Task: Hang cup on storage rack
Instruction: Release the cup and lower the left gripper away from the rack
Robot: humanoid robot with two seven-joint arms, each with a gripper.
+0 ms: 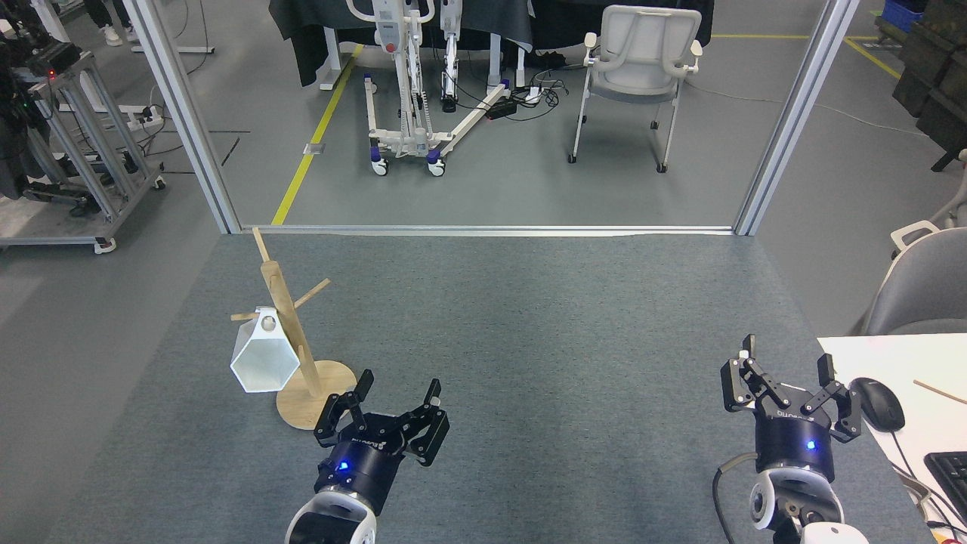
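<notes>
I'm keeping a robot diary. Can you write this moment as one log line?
cup: hanging on storage rack | left gripper: open, empty | right gripper: open, empty

A robotics lab or industrial test hall: a grey carpeted work surface (529, 340) sat framed by aluminium posts (793, 113), beyond it a concrete floor marked with yellow safety tape (313, 136). A wheeled lifting stand (412, 91), an aluminium equipment cart (83, 151), a white chair (638, 68) and loose power cables (529, 94) stood around.
</notes>
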